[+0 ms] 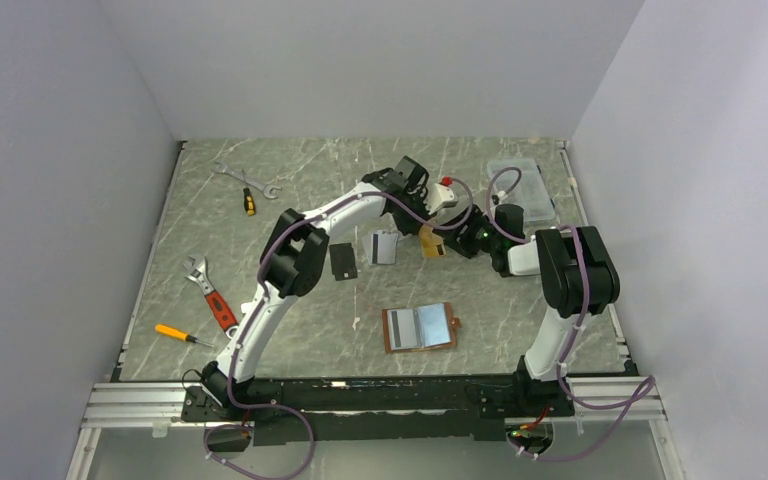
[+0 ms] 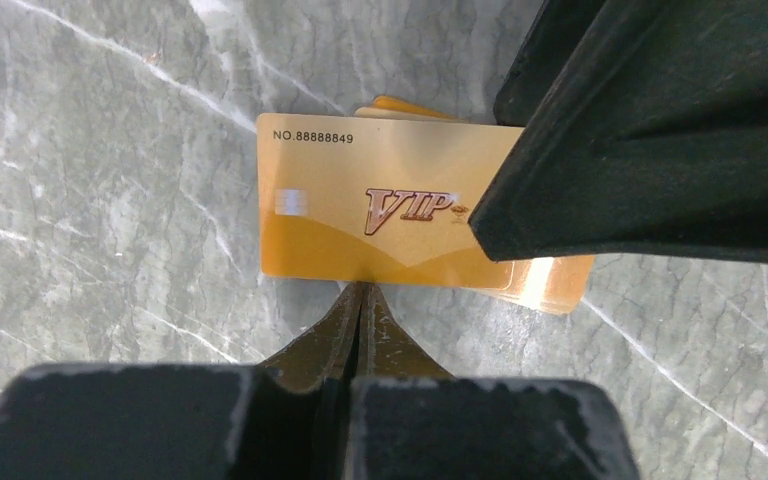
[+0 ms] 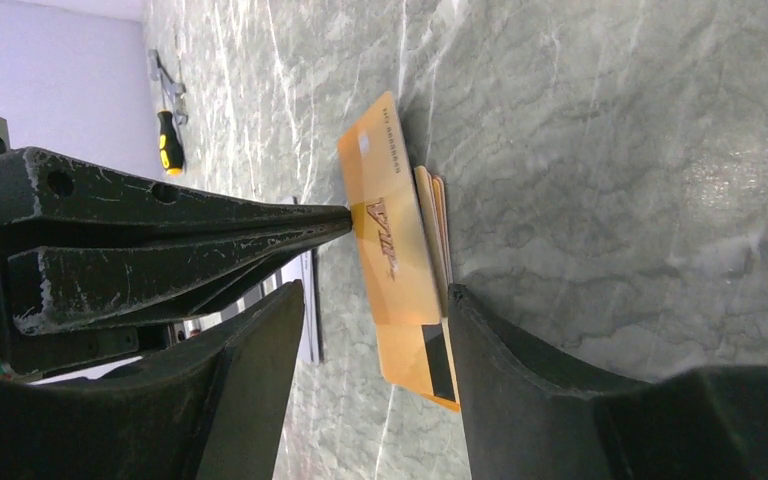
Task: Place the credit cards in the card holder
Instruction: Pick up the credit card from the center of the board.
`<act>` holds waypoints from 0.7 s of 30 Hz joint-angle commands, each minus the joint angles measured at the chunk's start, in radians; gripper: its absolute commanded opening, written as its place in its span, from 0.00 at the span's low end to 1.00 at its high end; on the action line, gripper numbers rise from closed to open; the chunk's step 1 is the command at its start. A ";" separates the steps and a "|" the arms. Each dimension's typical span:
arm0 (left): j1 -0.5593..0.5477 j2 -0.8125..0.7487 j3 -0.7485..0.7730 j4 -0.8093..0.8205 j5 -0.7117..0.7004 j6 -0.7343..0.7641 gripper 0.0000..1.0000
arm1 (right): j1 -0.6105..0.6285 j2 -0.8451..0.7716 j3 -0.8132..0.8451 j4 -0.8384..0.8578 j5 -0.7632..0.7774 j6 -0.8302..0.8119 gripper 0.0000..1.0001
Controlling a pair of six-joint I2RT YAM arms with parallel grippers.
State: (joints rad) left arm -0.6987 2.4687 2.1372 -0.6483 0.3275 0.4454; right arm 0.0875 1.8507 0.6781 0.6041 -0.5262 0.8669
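An orange "VIP" card [image 2: 360, 210] is the top one of a small stack of orange cards [image 2: 555, 285] near the table's middle right [image 1: 432, 243]. My left gripper [image 2: 363, 292] is shut on its long edge and tilts that edge up off the stack, as the right wrist view [image 3: 385, 230] shows. My right gripper [image 3: 375, 292] is open and straddles the stack's near end, one finger [image 3: 520, 380] against the table. Silver-grey cards [image 1: 384, 247] and a black card [image 1: 343, 260] lie to the left. The tan card holder [image 1: 419, 327] lies open nearer the front.
A clear plastic box [image 1: 520, 185] stands at the back right. A wrench [image 1: 245, 178] and a yellow-black screwdriver [image 1: 249, 202] lie at the back left. A red-handled adjustable wrench [image 1: 210, 290] and an orange screwdriver [image 1: 180, 334] lie at the left.
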 commanded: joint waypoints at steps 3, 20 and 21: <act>-0.037 0.031 0.071 -0.026 -0.023 0.049 0.02 | -0.025 0.056 -0.080 -0.186 0.057 -0.022 0.58; -0.066 0.059 0.113 -0.081 -0.001 0.120 0.00 | -0.036 0.107 -0.120 -0.028 0.004 0.043 0.45; -0.066 0.058 0.113 -0.078 0.004 0.121 0.00 | -0.038 0.105 -0.125 -0.014 0.000 0.048 0.44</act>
State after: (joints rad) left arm -0.7418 2.5038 2.2112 -0.7021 0.2955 0.5411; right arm 0.0513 1.8893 0.6167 0.7364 -0.5728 0.9466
